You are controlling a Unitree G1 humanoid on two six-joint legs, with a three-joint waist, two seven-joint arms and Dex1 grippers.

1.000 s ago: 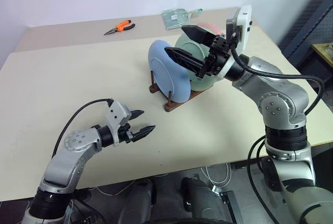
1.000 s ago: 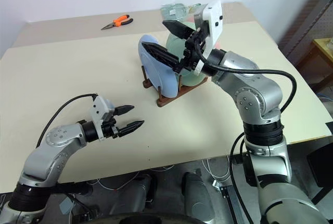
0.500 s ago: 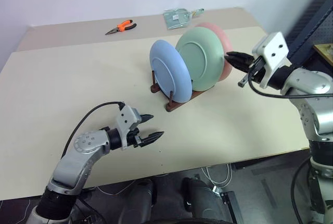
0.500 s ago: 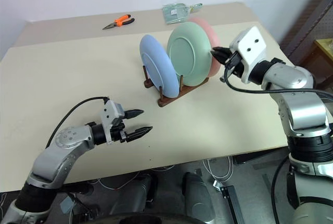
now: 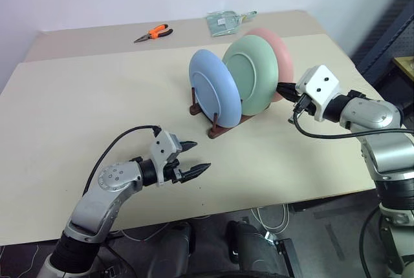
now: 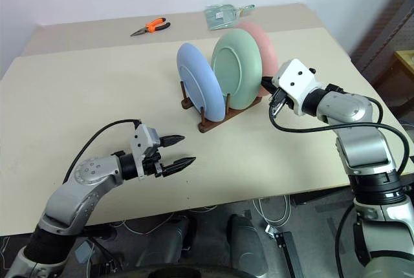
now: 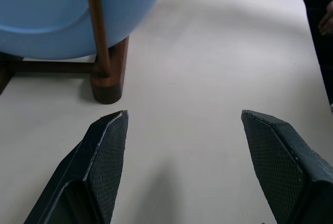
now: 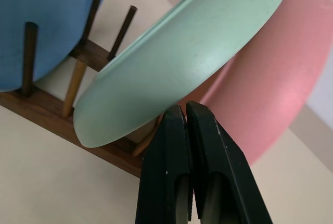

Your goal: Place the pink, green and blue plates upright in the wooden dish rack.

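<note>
all three plates, blue plate point(image 5: 214, 96), green plate point(image 5: 251, 75) and pink plate point(image 5: 278, 58), stand upright in the wooden dish rack point(image 5: 213, 128) mid-table, so the placing looks nearly done; the right gripper point(image 5: 283, 87), fingers pressed together and empty, sits just beside the pink plate, the left gripper point(image 5: 193, 159) hovers with fingers apart, and the next move likely calls for nudging the green plate away from the pink one with the shut right fingers, then backing away.

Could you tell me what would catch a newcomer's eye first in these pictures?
Most striking is the row of three plates standing upright in the wooden dish rack at mid-table: the blue plate nearest the robot, the green plate behind it and the pink plate at the back. The right gripper, shut, points at the rack's far end beside the pink plate, while the left gripper hangs open near the table's front edge.
</note>
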